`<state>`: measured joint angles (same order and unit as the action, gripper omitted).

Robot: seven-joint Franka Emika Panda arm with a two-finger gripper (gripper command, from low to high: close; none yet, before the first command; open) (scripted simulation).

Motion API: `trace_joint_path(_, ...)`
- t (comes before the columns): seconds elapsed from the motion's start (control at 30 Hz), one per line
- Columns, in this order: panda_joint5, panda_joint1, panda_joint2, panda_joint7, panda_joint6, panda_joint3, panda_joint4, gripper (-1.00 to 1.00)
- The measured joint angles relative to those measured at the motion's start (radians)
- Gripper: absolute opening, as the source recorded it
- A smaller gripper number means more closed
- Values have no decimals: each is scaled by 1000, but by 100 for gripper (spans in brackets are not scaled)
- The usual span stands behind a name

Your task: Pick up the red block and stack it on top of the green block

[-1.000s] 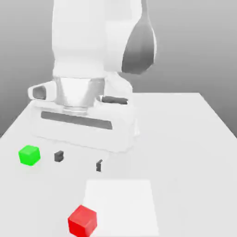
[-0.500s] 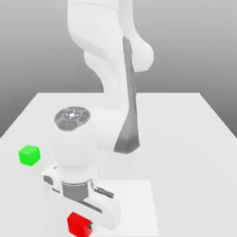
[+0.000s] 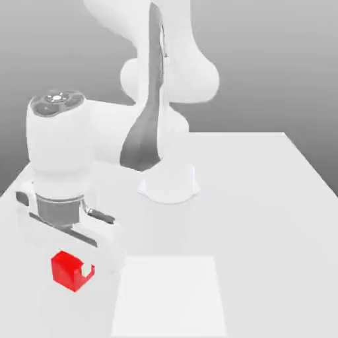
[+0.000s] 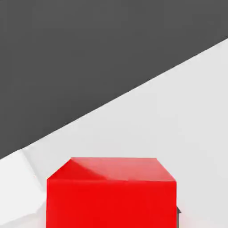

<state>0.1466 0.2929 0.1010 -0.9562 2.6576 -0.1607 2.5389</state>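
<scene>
Right now the red block (image 3: 68,270) sits clamped between the jaws of the gripper (image 3: 74,272), held above the white bench (image 3: 264,198) at the exterior view's left. Up close from the hand view, the block (image 4: 111,196) has pale bench (image 4: 187,116) beyond it.

Red block (image 3: 68,269): a small, plain, matte bright red cube, seen in the exterior view toward that view's lower left, above the white table surface; in the hand view its top face and one side face (image 4: 111,196) show, close to the camera.
</scene>
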Motion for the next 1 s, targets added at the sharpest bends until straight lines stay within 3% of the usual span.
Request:
trace_joint_path(0.23,74,178,-116,188,-9,-78,93,-100)
trace_joint_path(0.5,63,295,-223,471,-5,-189,205,-100)
trace_joint_path(0.67,17,331,-262,662,5,-284,271,-100)
trace_joint_path(1.0,-173,278,-112,818,141,-304,267,-100)
